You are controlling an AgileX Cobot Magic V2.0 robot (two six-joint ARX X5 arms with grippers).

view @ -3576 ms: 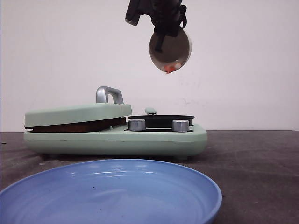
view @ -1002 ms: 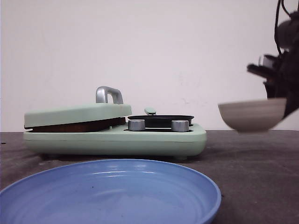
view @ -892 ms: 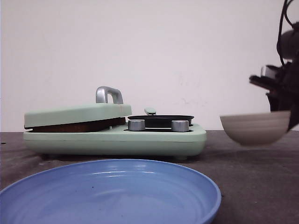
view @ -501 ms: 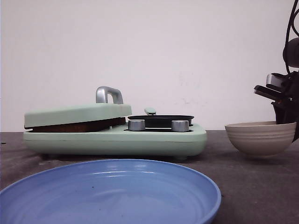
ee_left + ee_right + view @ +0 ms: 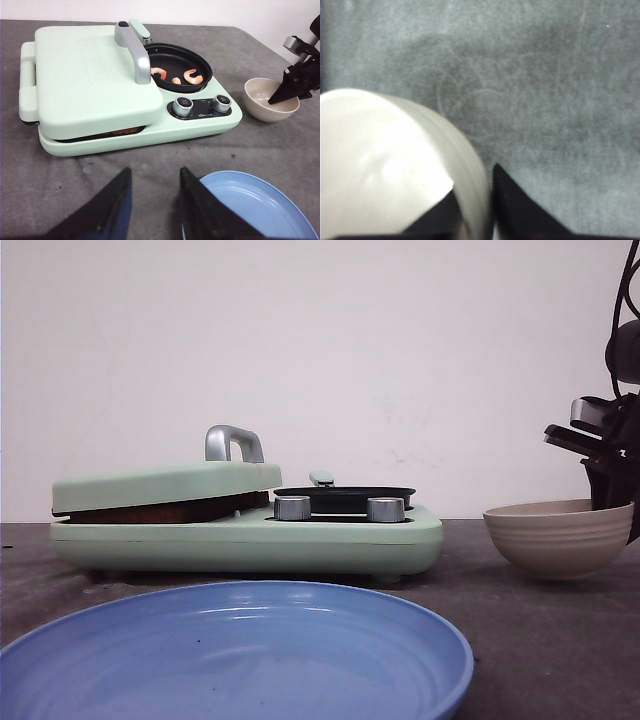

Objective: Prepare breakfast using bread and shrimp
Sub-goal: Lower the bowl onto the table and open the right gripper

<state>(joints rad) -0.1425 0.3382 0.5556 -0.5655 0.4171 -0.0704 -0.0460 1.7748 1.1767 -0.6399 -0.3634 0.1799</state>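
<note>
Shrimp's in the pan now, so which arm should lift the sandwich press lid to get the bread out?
Probably the left. Its gripper is open and free, facing the lid handle. The right gripper pinches the bowl rim, off to the cooker's right.

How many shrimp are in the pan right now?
3 shrimp visible, all inside the black pan: one nearest the lid handle, a small middle piece, one toward the knobs. None seen elsewhere.

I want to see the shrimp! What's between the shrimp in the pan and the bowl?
In the left wrist view, only the black pan's rim, the green cooker's edge and bare grey table separate shrimp from bowl.
</note>
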